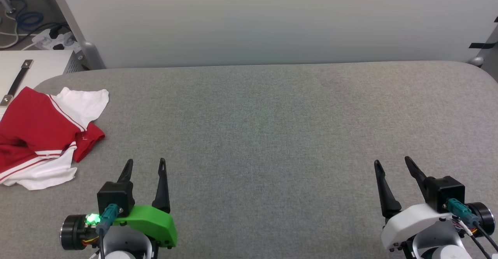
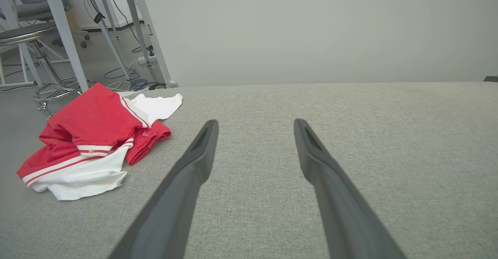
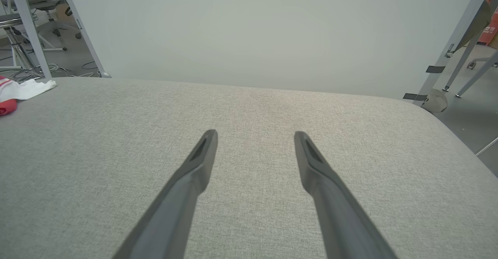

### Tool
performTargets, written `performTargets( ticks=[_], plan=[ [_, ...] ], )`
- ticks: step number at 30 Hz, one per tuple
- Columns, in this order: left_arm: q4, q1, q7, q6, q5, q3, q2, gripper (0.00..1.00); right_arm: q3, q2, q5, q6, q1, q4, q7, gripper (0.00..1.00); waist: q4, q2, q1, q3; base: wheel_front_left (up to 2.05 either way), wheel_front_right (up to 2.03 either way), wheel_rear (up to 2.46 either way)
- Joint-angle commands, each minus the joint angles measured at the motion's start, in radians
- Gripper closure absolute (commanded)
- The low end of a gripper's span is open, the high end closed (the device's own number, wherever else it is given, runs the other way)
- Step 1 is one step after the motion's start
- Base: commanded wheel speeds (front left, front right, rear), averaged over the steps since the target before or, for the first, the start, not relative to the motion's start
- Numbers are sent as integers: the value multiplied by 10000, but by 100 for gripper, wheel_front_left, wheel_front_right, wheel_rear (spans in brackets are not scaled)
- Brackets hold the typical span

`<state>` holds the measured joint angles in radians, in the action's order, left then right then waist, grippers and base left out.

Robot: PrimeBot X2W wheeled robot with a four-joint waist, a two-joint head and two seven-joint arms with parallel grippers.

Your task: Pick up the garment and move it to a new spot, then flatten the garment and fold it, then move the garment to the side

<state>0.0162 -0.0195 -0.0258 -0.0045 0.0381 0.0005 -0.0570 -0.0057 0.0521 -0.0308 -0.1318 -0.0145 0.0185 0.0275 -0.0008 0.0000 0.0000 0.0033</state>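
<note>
The garment (image 1: 39, 134) lay crumpled at the left edge of the bench (image 1: 272, 134), toward the far-left corner. Its red body was bunched in folds, one white sleeve (image 1: 83, 101) was spread toward the far edge, and more white cloth with striped trim was heaped on the near side. Whether part of it hung over the left edge could not be told. No lettering was showing. The left gripper (image 1: 146, 160) hovered by the near edge, near the garment but not touching it, its two dark fingers (image 2: 202, 150) spread apart with nothing between them. The right gripper (image 1: 391, 160) sat toward the near-right corner, well apart from the cloth, with its jaws likewise wide and empty. The shirt looked light, soft and limp, so it would probably sag and trail from any single pinch, and its smooth knit could slip from narrow fingertips. The red fold (image 1: 91, 138) jutting toward the middle of the bench seemed the handiest hold for the left gripper, since it was raised and several layers thick. Flattening would likely call for two holds set well apart, such as the shoulders or the hem corners, once these could be made out.
</note>
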Motion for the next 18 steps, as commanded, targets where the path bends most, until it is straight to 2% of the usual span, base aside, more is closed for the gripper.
performTargets(
  ticks=[1, 18],
  plan=[
    [10, -33, -103, 38, 124, 3, 11, 0, -49, -3, -66, 2, 51, 47, 117, 0, 1, 0, 0, 2, 0, 0, 0],
    [95, -68, -456, 32, 515, 4, 20, 0, -133, -5, -226, 3, 103, 78, 465, 0, 10, 0, 0, 24, 0, 0, 0]
  ],
)
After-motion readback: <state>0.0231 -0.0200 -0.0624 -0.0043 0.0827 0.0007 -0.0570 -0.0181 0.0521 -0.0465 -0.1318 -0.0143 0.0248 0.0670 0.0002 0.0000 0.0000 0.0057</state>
